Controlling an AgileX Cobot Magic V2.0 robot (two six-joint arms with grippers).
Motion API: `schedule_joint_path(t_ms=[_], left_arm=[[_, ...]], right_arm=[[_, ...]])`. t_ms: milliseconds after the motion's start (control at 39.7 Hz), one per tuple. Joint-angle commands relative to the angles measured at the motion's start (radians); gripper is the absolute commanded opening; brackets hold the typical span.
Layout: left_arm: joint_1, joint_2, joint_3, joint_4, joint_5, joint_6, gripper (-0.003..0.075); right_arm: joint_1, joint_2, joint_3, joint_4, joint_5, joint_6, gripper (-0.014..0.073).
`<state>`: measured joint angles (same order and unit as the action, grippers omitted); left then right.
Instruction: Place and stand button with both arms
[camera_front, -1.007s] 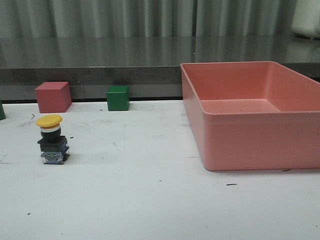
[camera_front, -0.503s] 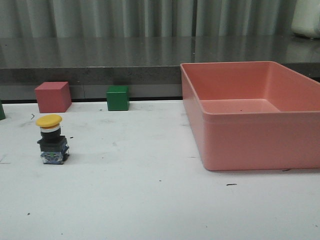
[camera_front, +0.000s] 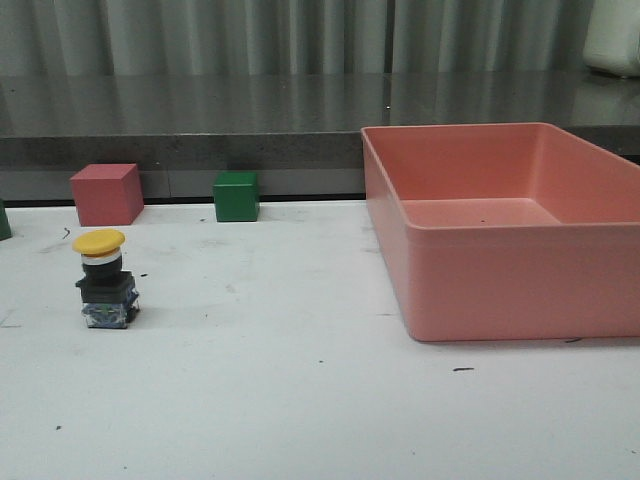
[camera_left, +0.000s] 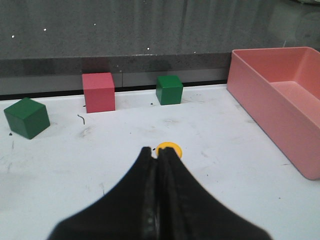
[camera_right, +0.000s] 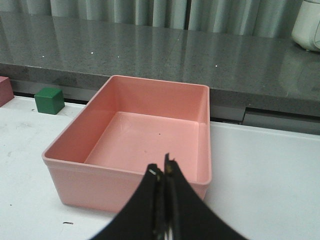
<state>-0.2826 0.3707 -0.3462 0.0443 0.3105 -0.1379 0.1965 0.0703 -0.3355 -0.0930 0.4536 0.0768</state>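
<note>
A: Where was the button (camera_front: 104, 279) at that moment?

B: It stood upright on the white counter (camera_front: 300, 400), on the robot's left side, yellow cap on top and the bluish base down. The red cube (camera_front: 106, 194) and a green cube (camera_front: 236, 196) were behind it, at the back edge. The pink bin (camera_front: 510, 225) was well apart from it, on the right side, and it looked empty.

A: And the hands?

B: No arm showed in the front view. In the left wrist view, the left hand (camera_left: 159, 153) had its fingers pressed together, with nothing between them, and only the yellow cap showed just past the fingertips. The right hand (camera_right: 163, 172) was also pressed together and empty, and it looked over the bin.

A: So what could have gone wrong from there?

B: I judged that the button already stood, so the danger was mainly to knock it over. The cap is wider than the collar and the body is small, so I think it tips easily. If the left hand went forward without spreading first, the fingertips could push the cap and the button would fall on its side. Also, if it spread too late, one finger could strike the body and slide it on the counter.
</note>
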Motion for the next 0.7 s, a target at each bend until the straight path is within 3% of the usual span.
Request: schedule_joint_path(t_ms=[0, 352, 629, 680], left_arm=[[0.050, -0.077, 0.052, -0.044, -0.082, -0.004, -0.0020], [0.266, -0.386, 0.273, -0.067, -0.084, -0.004, -0.0020], [0.295, -0.397, 0.373, -0.071, -0.247, -0.004, -0.0020], [0.295, -0.397, 0.370, -0.071, -0.224, -0.004, -0.0020]], right_arm=[[-0.007, 0.009, -0.027, -0.014, -0.091, -0.005, -0.0069], [-0.007, 0.009, -0.027, -0.014, -0.091, -0.005, -0.0069], [-0.007, 0.009, -0.027, -0.014, -0.091, -0.005, -0.0069], [-0.007, 0.009, -0.027, -0.014, -0.091, -0.005, -0.0069]])
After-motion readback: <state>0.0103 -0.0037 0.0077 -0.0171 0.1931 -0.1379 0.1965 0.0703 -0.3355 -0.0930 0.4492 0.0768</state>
